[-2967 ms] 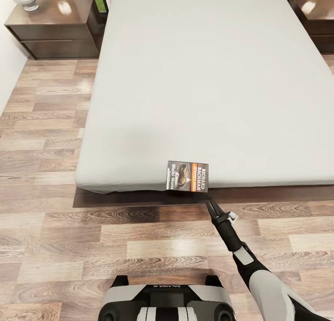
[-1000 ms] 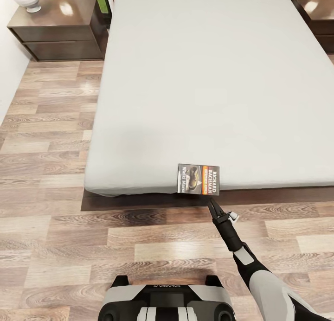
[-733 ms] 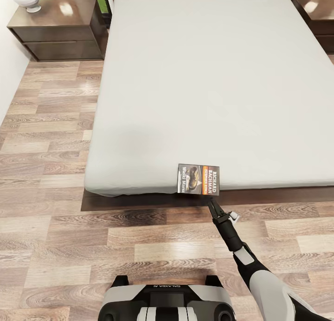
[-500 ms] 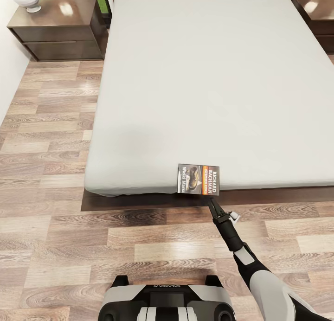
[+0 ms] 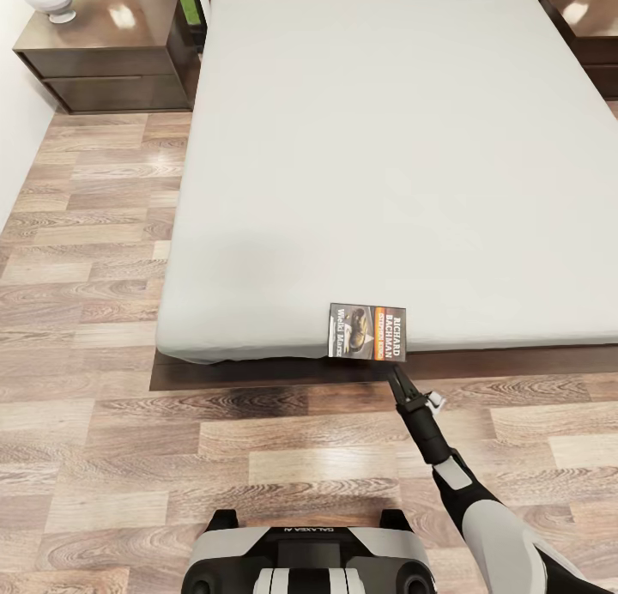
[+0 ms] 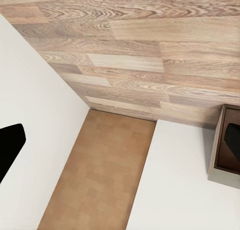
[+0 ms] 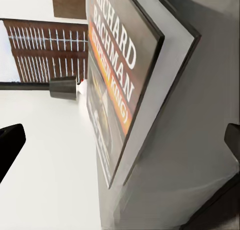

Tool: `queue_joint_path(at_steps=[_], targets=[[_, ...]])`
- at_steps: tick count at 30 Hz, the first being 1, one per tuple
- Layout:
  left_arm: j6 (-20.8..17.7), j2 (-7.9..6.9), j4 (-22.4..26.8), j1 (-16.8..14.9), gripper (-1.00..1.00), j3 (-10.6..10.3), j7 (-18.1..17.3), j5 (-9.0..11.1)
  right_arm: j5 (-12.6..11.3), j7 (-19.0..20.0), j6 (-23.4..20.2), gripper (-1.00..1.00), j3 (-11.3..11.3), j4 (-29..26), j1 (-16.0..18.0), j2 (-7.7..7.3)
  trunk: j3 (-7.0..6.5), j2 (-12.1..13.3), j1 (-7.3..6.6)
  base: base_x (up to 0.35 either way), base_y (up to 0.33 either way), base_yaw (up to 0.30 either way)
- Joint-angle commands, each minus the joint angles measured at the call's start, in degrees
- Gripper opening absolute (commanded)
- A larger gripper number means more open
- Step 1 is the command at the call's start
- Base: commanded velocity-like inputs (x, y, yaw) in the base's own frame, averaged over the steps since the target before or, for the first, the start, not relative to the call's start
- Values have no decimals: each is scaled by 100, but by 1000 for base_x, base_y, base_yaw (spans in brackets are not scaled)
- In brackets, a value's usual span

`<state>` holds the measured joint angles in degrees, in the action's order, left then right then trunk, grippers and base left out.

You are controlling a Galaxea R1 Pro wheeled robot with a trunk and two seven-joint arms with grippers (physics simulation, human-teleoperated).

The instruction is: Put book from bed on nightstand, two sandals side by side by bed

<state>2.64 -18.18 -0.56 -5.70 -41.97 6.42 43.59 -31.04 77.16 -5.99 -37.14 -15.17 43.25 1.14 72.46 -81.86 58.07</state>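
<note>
Right arm stretched forward and low, right tool [image 5: 392, 376] aimed at the book [image 5: 368, 331], just short of it; fingers [image 7: 10, 145] spread wide, gripping nothing. One book, flat at the foot edge of the bed [image 5: 386, 148]. Two nightstands [image 5: 103, 53] flanking the head. Left tool's state: cannot tell.

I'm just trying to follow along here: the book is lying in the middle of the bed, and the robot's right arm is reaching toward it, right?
Not quite. In the head view, the book lies at the very foot edge of the bed, not in the middle. The rest holds: the right gripper is reaching toward it, just short of its near edge.
</note>
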Motion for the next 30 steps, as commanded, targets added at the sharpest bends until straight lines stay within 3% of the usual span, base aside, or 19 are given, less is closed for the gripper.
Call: queue_joint_path(at_steps=[1,30], targets=[[17,2,-6,-1,100,-48,8,39,-46,11,-60,100,14,-2,0,1,2,-1,0,0,0,0],[17,7,-6,36,100,-50,9,36,-168,-210,-60,100,32,-3,0,-26,2,-1,0,0,0,0]])
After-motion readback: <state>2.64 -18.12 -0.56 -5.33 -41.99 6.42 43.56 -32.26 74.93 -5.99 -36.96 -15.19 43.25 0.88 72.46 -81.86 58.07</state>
